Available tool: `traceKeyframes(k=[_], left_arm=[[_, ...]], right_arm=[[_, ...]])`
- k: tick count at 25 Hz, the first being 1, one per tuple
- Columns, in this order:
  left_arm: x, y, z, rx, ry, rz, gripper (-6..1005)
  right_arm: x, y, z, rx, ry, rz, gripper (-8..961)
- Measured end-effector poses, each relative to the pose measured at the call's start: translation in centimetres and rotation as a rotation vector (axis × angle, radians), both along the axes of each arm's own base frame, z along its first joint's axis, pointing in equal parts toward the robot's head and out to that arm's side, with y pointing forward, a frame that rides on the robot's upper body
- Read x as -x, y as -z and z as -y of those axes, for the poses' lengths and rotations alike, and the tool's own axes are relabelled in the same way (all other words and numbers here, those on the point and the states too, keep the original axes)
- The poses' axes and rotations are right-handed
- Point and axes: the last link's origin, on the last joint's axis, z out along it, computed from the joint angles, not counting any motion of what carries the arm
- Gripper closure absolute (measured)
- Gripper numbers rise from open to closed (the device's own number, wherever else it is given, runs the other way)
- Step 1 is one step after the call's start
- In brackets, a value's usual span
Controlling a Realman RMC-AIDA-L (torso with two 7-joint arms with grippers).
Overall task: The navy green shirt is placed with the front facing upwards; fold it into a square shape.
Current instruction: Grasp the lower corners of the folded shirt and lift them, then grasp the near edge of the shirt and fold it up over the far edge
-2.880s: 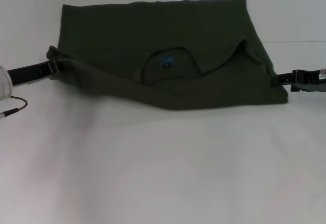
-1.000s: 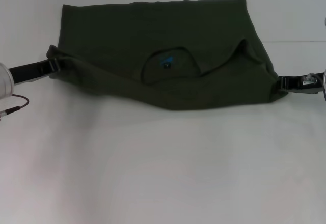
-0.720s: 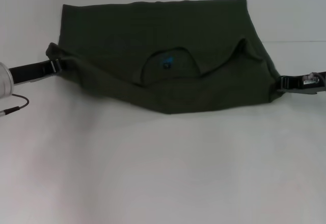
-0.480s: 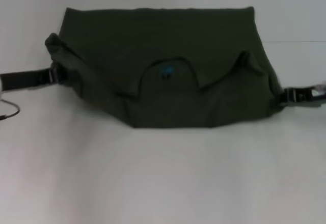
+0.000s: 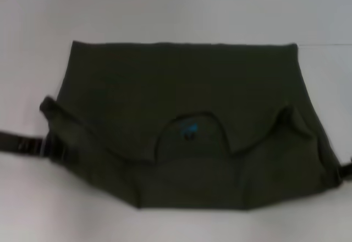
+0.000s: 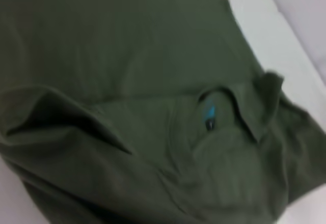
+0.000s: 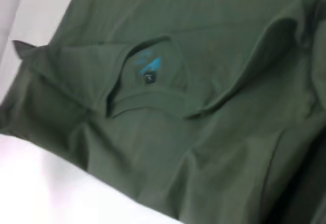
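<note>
Surface [image 5: 176,5], pale and plain, carries everything you see, and the navy green shirt [image 5: 181,88] covers most of its middle in your head view. You have the shirt doubled over on itself: a flat back layer lies spread toward the far side with a straight far edge, and a second layer comes up over it on the near side, its edge running unevenly across the width and sagging in the middle. Along that near layer the cloth is gathered into raised folds at both ends, one at your left and one at your right. Look at the left tool [image 5: 38,144]: it sits at the shirt's left end, its dark body reaching in from the picture's edge and meeting the bunched cloth there; it is clenched on the fabric. The right tool [image 5: 345,170] shows only as a dark sliver at the right edge, touching the shirt's right end, and it is clenched on the fabric too. Near the middle you can see the crew neck [image 5: 190,121] curving open, with the small blue label [image 5: 188,128] inside it.
</note>
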Motion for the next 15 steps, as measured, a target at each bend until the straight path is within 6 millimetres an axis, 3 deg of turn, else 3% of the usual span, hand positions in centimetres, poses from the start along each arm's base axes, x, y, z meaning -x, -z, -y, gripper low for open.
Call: traceKeyframes(k=[8,12,15], left_arm=[[0.9,0.0,3.7,0.238,-0.014,-0.051,967],[1.1,-1.0,2.8,0.173,-0.041,-0.055,967],[1.0,-1.8,0.9,0.09,-0.082,-0.09,967]], right_arm=[[-1.6,-0.6,2.5,0.061,0.015,-0.005,933],[-1.7,-1.6,1.5,-0.041,0.029,-0.031,932],[-1.3,-2.3,-0.3,-0.143,0.047,-0.044,932]])
